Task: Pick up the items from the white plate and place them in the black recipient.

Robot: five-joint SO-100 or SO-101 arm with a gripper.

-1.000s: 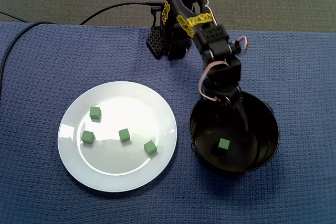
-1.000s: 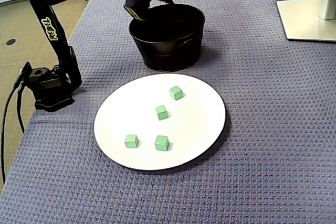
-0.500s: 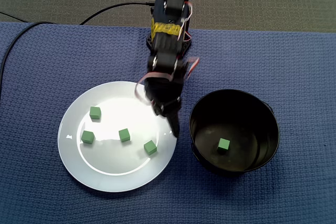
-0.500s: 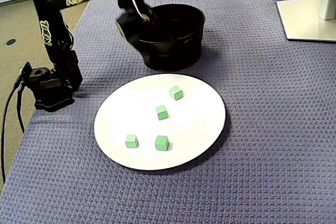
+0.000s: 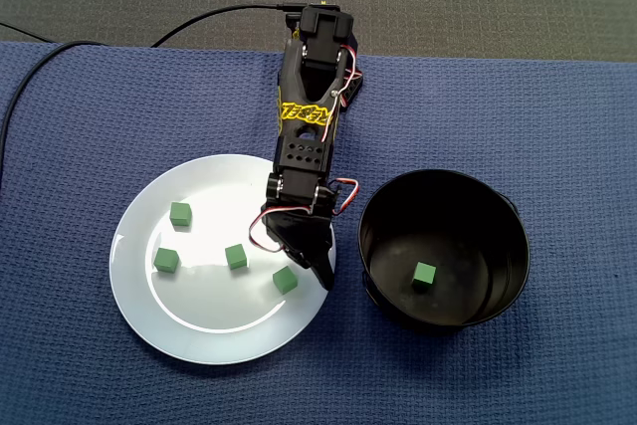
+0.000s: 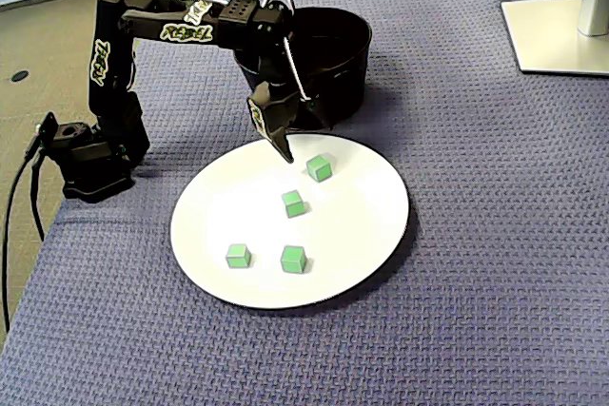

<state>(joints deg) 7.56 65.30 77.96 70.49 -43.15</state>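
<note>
Several small green cubes lie on the white plate (image 5: 214, 330) (image 6: 366, 235). The one nearest the black bowl is at the plate's right side (image 5: 286, 279) (image 6: 319, 168). My gripper (image 5: 311, 268) (image 6: 303, 137) hangs low over the plate's edge just beside that cube, open, with nothing between its fingers. The black bowl (image 5: 515, 226) (image 6: 354, 35) stands right of the plate in the top-down fixed view and holds one green cube (image 5: 425, 275). In the side fixed view the bowl's inside is hidden.
Everything rests on a blue woven cloth. The arm's base (image 6: 90, 164) is clamped at the cloth's edge, with a black cable (image 5: 199, 19) running off it. A white stand foot (image 6: 557, 30) sits at the far right of the side fixed view.
The gripper has left the black bowl and swung over to the white plate, coming down beside the cube nearest the bowl. One cube stays in the bowl.
</note>
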